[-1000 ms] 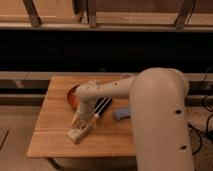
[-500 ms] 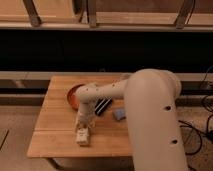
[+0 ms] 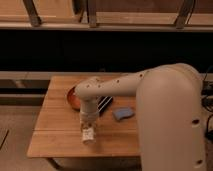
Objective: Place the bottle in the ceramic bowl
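gripper [image 3: 88,128] was found in the camera view pointing down, low over the wooden table [image 3: 55,142], nearer the viewer than the ceramic bowl [image 3: 71,98] and slightly to its right. its fingers were drawn together above the table and well short of the bowl, with no bottle to be seen between them. whether they held the bottle could not be confirmed. the bowl was partly hidden behind the arm [image 3: 115,85]. a black striped item [image 3: 105,103] lay just right of the bowl, and a blue-grey flat object [image 3: 123,113] lay further right again.

assessment: the step in hand was securing and lifting. recommended practice: raise the bottle straight up until it clears the bowl's rim, then carry it back and slightly left, keeping off the striped item. release low over the bowl's centre, since a bottle let go at the rim would likely roll out.
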Robot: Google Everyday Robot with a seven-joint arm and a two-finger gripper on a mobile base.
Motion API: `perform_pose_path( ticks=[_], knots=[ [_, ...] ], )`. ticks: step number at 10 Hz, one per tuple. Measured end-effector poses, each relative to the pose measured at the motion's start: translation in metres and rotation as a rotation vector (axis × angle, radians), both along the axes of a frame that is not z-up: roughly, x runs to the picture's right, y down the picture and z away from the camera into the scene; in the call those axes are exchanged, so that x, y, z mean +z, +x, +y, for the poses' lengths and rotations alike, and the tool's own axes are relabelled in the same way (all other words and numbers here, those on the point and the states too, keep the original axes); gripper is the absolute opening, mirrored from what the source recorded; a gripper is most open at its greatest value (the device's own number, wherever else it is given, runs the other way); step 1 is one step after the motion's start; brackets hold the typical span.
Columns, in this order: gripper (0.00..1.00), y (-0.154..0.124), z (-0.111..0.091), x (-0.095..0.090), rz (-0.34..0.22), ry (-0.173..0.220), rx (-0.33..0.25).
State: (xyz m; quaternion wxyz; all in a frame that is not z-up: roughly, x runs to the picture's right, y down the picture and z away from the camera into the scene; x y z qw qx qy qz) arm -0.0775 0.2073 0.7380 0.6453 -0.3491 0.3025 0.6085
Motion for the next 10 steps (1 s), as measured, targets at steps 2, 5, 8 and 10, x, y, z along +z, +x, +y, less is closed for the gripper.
perform_pose_path(
  ticks=[2,5,8,10],
  knots=[
    [0.0,0.012,-0.024,-0.044,0.055,0.086,-0.101],
    [0.0,-0.001,-0.072,-0.069,0.067,0.23,-0.26],
    [0.0,-0.046,-0.106,-0.03,-0.043,0.323,-0.426],
    [0.0,-0.063,-0.121,0.002,-0.124,0.361,-0.502]
  ],
)
